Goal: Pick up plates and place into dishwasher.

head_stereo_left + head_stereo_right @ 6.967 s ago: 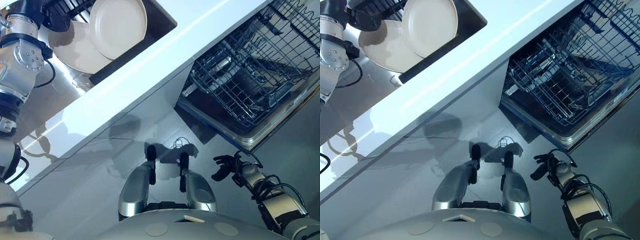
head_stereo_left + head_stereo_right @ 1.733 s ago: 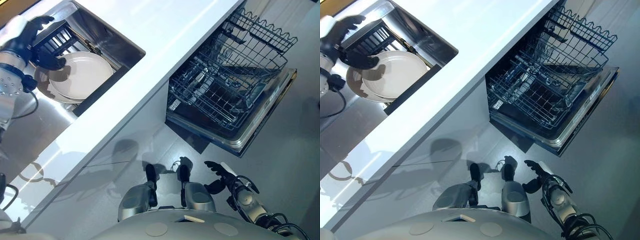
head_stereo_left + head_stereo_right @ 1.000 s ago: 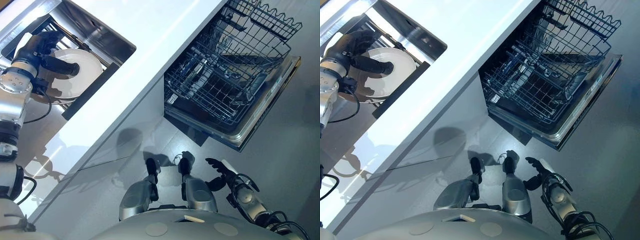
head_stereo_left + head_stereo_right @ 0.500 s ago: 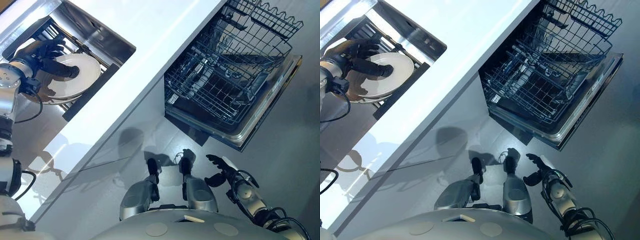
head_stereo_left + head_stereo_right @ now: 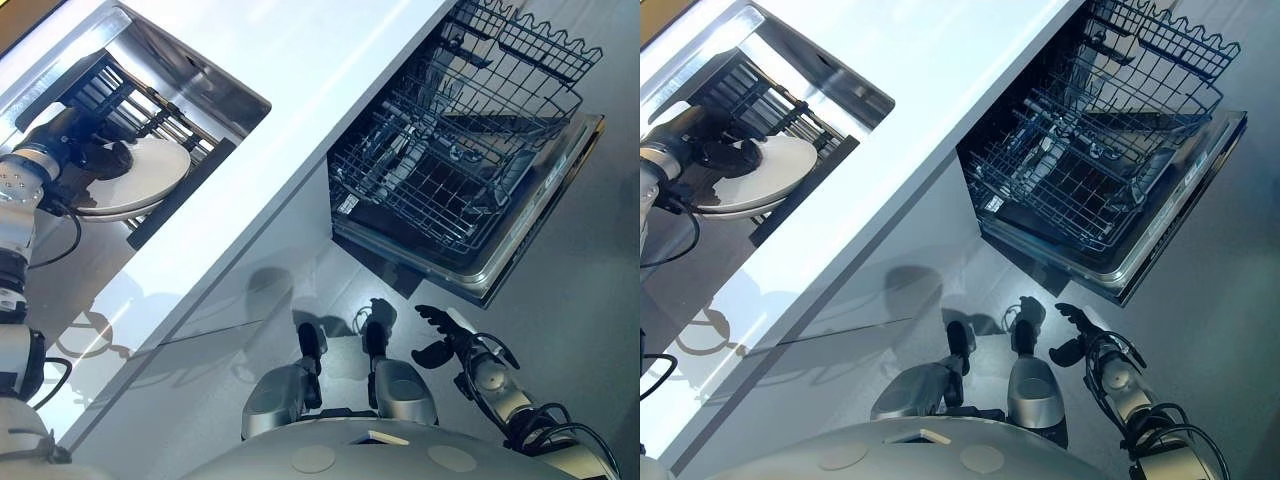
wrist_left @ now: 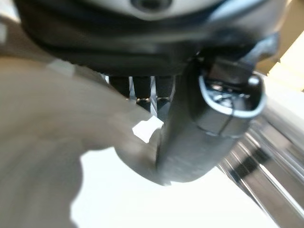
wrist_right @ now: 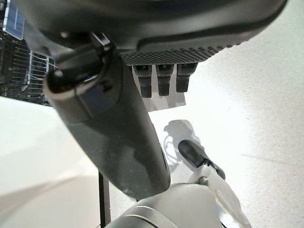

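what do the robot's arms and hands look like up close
Both arms are silver-grey metal segments with dark joint bands and round bolted caps; thin black cables loop beside the wrists. The left hand is dark, nearly black. The right hand is dark too, with a pale cover on its thumb. Its wrist view shows a stippled palm pad.

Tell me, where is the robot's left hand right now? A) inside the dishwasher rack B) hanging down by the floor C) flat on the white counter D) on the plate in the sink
D: the left hand grips the rim of the top plate in the sink, with its thumb over the plate, far from the open dishwasher.
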